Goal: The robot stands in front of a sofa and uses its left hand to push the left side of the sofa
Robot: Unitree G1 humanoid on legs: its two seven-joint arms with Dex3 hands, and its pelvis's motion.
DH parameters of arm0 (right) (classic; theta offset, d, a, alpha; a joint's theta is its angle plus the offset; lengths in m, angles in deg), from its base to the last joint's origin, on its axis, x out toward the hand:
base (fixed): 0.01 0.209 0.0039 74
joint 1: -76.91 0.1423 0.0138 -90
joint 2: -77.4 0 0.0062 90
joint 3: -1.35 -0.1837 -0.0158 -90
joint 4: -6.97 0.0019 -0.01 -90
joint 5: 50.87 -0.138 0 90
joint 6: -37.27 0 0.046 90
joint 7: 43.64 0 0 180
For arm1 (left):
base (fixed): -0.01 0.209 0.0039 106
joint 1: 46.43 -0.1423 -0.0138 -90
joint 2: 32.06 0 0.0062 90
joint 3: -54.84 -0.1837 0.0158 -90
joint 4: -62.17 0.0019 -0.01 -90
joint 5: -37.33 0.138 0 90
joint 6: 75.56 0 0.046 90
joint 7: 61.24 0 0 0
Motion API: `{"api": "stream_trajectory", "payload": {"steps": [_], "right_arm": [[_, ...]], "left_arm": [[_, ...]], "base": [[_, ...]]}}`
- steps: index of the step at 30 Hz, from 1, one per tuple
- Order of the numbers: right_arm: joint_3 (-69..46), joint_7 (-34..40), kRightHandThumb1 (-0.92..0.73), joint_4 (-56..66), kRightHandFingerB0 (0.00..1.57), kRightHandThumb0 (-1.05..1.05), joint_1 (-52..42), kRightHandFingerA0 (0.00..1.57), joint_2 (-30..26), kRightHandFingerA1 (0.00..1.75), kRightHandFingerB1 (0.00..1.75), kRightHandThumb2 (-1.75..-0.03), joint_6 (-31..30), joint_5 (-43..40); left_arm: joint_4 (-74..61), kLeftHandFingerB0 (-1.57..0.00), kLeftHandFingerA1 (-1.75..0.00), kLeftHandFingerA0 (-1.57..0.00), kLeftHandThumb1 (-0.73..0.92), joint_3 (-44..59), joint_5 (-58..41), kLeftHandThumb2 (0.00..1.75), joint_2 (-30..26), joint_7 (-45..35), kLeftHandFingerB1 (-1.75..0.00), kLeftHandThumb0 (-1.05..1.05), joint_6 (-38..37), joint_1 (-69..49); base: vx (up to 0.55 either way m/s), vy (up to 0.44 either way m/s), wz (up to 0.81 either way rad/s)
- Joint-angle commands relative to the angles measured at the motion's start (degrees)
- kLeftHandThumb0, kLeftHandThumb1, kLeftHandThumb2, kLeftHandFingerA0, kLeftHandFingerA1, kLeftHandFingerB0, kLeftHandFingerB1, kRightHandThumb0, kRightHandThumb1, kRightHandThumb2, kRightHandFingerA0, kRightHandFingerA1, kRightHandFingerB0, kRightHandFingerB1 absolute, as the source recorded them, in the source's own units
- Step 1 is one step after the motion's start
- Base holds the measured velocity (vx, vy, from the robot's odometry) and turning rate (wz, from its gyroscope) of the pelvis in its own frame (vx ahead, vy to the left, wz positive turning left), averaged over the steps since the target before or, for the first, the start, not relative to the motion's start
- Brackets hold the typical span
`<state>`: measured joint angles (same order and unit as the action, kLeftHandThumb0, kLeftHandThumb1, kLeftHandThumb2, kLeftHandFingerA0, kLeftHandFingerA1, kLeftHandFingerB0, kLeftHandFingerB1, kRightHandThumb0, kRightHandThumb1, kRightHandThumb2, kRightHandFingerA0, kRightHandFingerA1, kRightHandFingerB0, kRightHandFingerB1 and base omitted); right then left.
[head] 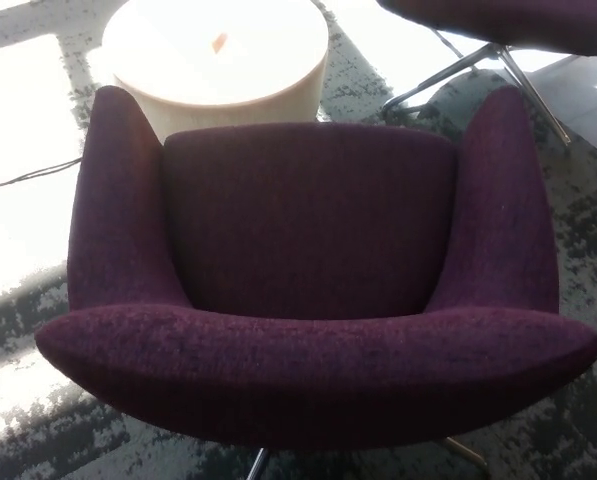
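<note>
A dark purple upholstered armchair-style sofa (308, 270) fills the head view, seen from behind its backrest, which runs across the bottom. Its left armrest (113, 210) and right armrest (508, 200) rise on either side of the seat. The sofa now sits nearly square to me. Neither of my hands shows in the picture.
A round cream side table (218, 55) with a small orange object (218, 42) on top stands just beyond the sofa. A second purple chair with metal legs (488, 60) is at the top right. A thin cable (28, 175) crosses the bright floor at left. Patterned grey carpet (578, 250) lies around.
</note>
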<state>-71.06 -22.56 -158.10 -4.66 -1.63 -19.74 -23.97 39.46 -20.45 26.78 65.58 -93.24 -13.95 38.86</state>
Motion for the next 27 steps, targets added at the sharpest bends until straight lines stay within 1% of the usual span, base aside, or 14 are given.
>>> {"api": "stream_trajectory", "payload": {"steps": [1,4,5,6,7,9,10,13,14,22,23,24,25,27], "right_arm": [[0.19,0.07,-0.52,-0.5,0.0,-0.93,-0.23,0.66,-0.33,1.17,0.8,-1.34,-0.59,0.14],[0.3,0.21,-0.51,-0.59,0.04,-0.9,-0.55,0.84,-0.27,1.24,0.8,-1.32,-0.66,0.19],[0.39,0.35,-0.52,-0.6,0.04,-0.89,-0.57,0.86,-0.24,1.24,0.79,-1.32,-0.6,0.28],[0.52,0.27,-0.52,-0.6,0.0,-0.9,-0.54,0.77,-0.29,1.2,0.78,-1.33,-0.68,0.38],[0.54,0.15,-0.91,-0.64,0.36,-1.05,-0.48,0.58,-0.26,1.28,1.17,-0.84,-0.87,0.34],[0.67,0.0,-0.47,-0.72,0.02,-0.84,-0.42,0.69,-0.23,1.12,0.76,-1.29,-1.22,0.38],[0.75,-0.03,-0.48,-0.74,0.01,-0.86,-0.5,0.7,-0.24,1.14,0.77,-1.3,-1.22,0.39],[0.98,0.57,-0.48,-0.73,0.07,-0.84,-0.69,0.88,-0.2,1.24,0.79,-1.3,-1.06,0.58],[1.08,0.77,-0.48,-0.76,0.05,-0.86,-0.76,0.86,-0.22,1.24,0.79,-1.3,-1.21,0.64],[0.74,0.3,-0.52,-0.7,0.0,-0.92,-0.58,0.59,-0.05,1.12,0.8,-1.33,-1.63,-0.08],[0.7,0.38,-0.53,-0.68,0.0,-0.98,-0.72,0.72,-0.15,1.2,0.81,-1.35,-1.03,-0.1],[0.71,0.29,-0.52,-0.7,0.0,-0.96,-0.7,0.78,-0.15,1.22,0.8,-1.34,-1.02,-0.1],[0.73,0.27,-0.48,-0.7,0.07,-0.86,-0.68,0.87,-0.15,1.24,0.8,-1.3,-1.12,-0.06],[0.77,0.26,-0.48,-0.7,0.07,-0.86,-0.64,0.87,-0.16,1.24,0.8,-1.3,-1.27,-0.02]], "left_arm": [[1.16,-0.08,-0.29,-0.09,0.82,-3.05,4.93,1.18,-1.47,5.8,-0.2,-0.9,-3.5,-0.93],[1.62,-0.06,-0.26,-0.08,0.92,-4.86,6.43,0.76,-1.9,8.61,-0.23,-0.88,-4.8,-1.3],[1.68,-0.09,-0.3,-0.09,0.82,-5.29,6.63,1.18,-2.06,8.77,-0.21,-0.9,-4.43,-1.31],[1.84,-0.07,-0.25,-0.08,0.92,-5.56,6.78,0.75,-2.04,9.27,-0.23,-0.87,-4.72,-1.27],[1.88,-0.06,-0.33,-0.12,0.8,-6.11,7.39,0.92,-2.18,10.24,-0.23,-0.93,-5.07,-1.28],[2.03,-0.08,-0.26,-0.11,0.92,-7.29,8.7,0.75,-2.51,12.11,-0.24,-0.87,-5.75,-1.32],[2.19,-0.04,-0.41,-0.05,0.74,-8.03,9.5,1.15,-2.72,13.1,-0.34,-0.79,-6.15,-1.38],[2.01,0.0,-0.45,-0.15,0.8,-10.41,12.0,1.16,-3.44,16.39,-0.32,-0.85,-7.44,-1.77],[2.27,0.0,-0.47,0.0,0.48,-10.3,11.16,1.09,-3.27,15.77,-0.48,-0.36,-7.35,-1.64],[2.56,0.0,-0.47,0.0,0.49,-11.0,11.7,1.1,-3.38,17.51,-0.48,-0.36,-7.1,-1.12],[2.56,-0.09,-0.31,-0.2,0.92,-11.14,11.84,0.76,-3.35,17.66,-0.25,-0.83,-7.56,-1.31],[2.62,0.0,-0.47,0.0,0.5,-11.13,11.76,1.11,-3.36,17.65,-0.48,-0.36,-7.59,-1.31],[2.7,-0.09,-0.31,-0.2,0.92,-11.16,11.79,0.75,-3.41,17.67,-0.25,-0.83,-7.56,-1.24],[2.83,-0.09,-0.31,-0.2,0.92,-11.21,11.85,0.75,-3.48,17.69,-0.25,-0.83,-7.53,-1.14]], "base": [[0.0,0.0,0.0],[0.0,0.0,0.0],[0.0,0.0,0.0],[0.0,0.0,0.0],[0.0,0.0,0.0],[0.0,0.0,0.0],[0.0,0.0,0.0],[0.0,0.0,0.0],[0.0,0.0,0.0],[0.0,0.0,0.0],[0.0,0.0,0.0],[0.0,0.0,0.0],[0.0,0.0,0.0],[0.0,0.0,0.0]]}}
